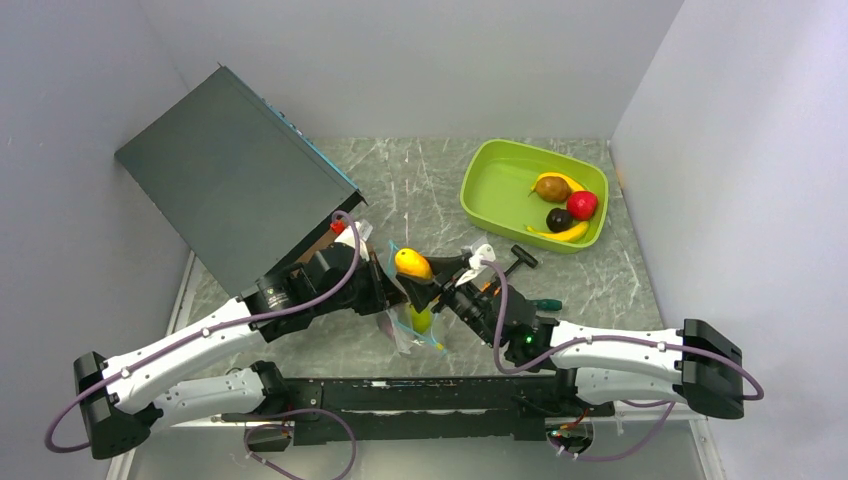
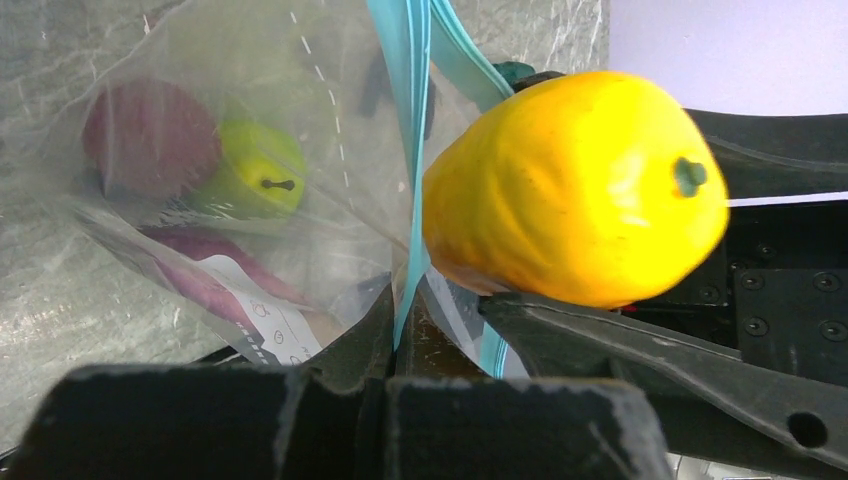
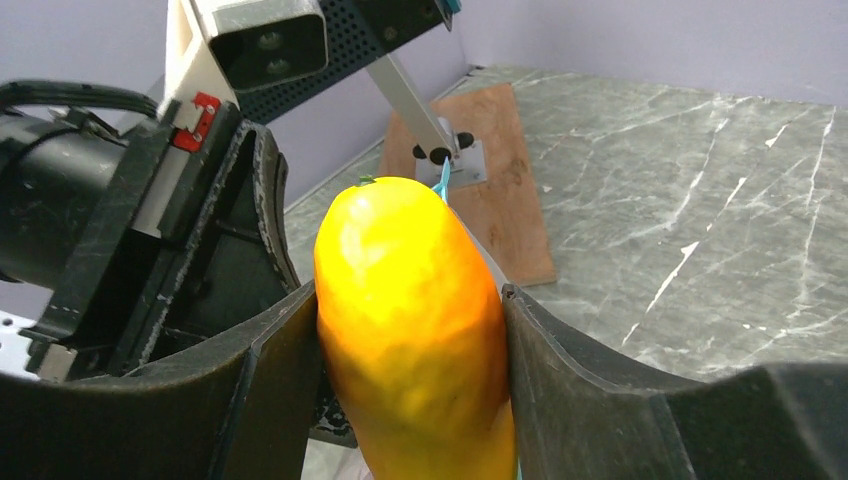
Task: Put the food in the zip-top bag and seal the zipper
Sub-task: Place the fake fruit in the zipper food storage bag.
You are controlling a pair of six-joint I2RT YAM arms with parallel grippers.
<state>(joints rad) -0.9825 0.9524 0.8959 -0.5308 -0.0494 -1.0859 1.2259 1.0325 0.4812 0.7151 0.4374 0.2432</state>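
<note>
The right gripper (image 3: 410,400) clamped a yellow-orange toy fruit (image 2: 570,190) between its fingers, just beside the mouth of the clear zip-top bag (image 1: 405,335) at the near middle of the table (image 1: 420,180). The left gripper (image 2: 400,345) pinched the bag's blue-green zipper (image 2: 412,150), holding that edge up. A green apple (image 2: 255,170) and purple pieces (image 2: 150,135) lay inside the bag. The other toy fruits (image 1: 583,205) sat in the lime tray (image 1: 490,165), far right.

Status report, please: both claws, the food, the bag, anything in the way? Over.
Left claw shut on zip-top bag edge. Right claw shut on orange fruit, beside zipper. Green apple inside. No obstruction seen.
</note>
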